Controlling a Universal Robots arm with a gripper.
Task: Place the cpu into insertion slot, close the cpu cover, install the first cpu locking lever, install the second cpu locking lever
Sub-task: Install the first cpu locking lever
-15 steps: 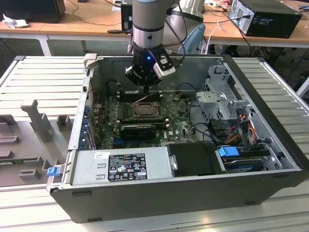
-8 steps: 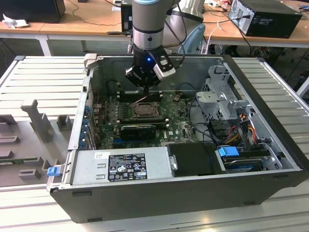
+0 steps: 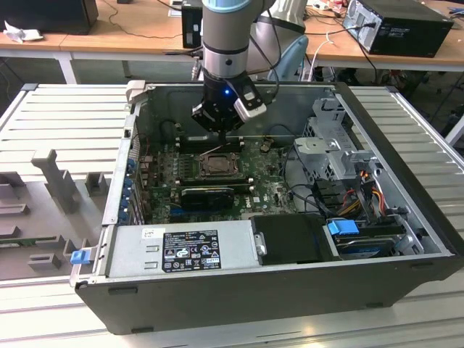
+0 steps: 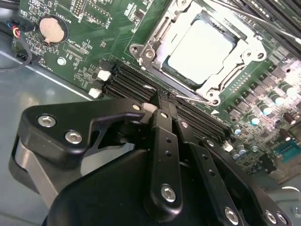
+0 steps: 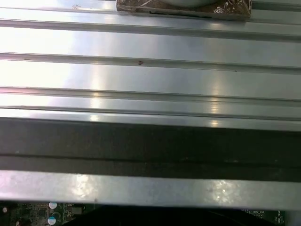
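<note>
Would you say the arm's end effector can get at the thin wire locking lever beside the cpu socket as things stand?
Probably yes. In the second wrist view the end effector sits right at the wire locking lever along the edge of the insertion slot, with nothing between them. The cpu already lies seated under the cpu cover.

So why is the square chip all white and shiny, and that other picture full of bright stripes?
In the second wrist view, glare washes the cpu nearly white inside its grey cpu cover; in the first wrist view, light reflects off the ribbed metal surface in bright bands.
</note>
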